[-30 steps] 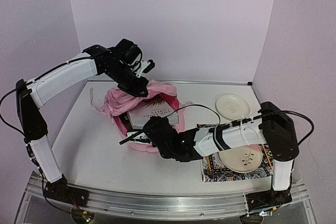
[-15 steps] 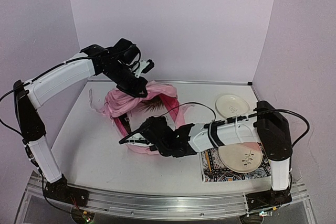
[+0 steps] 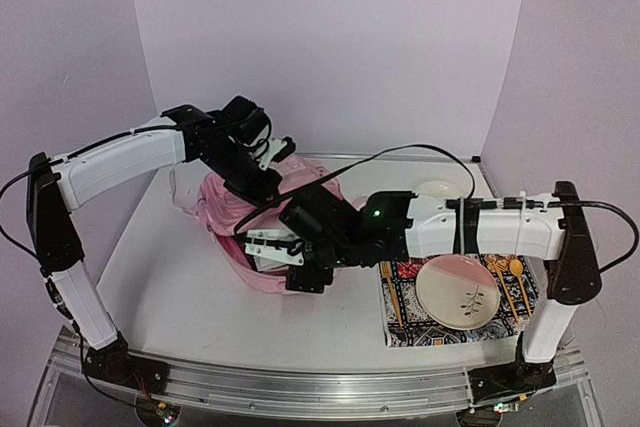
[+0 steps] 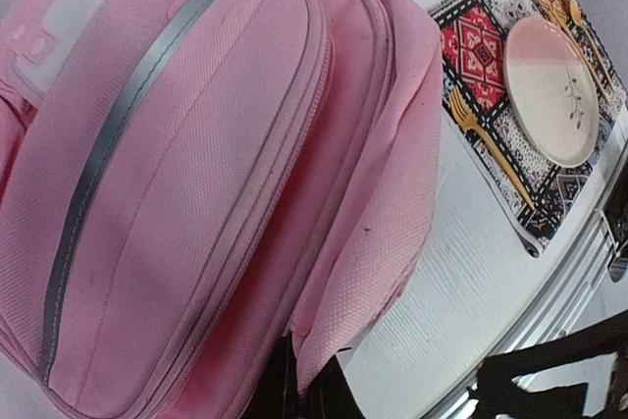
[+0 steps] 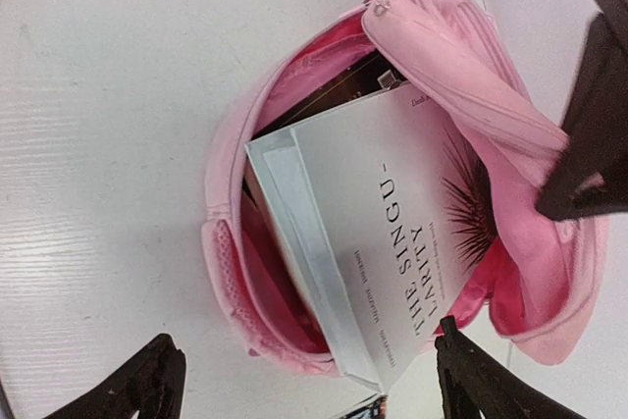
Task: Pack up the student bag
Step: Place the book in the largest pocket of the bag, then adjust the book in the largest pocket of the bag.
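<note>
We see the bag lying on the table, a book inside its open mouth, the left gripper clenched on its fabric and the right gripper released, spread wide above the book.

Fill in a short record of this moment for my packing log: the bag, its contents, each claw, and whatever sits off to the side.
bag: pink backpack, main opening agape
contents: white book partly in the opening, one end sticking out
left claw: shut, pinching an edge of the backpack fabric
right claw: open above the book, holding nothing
side items: plate and gold fork on a patterned placemat
</note>
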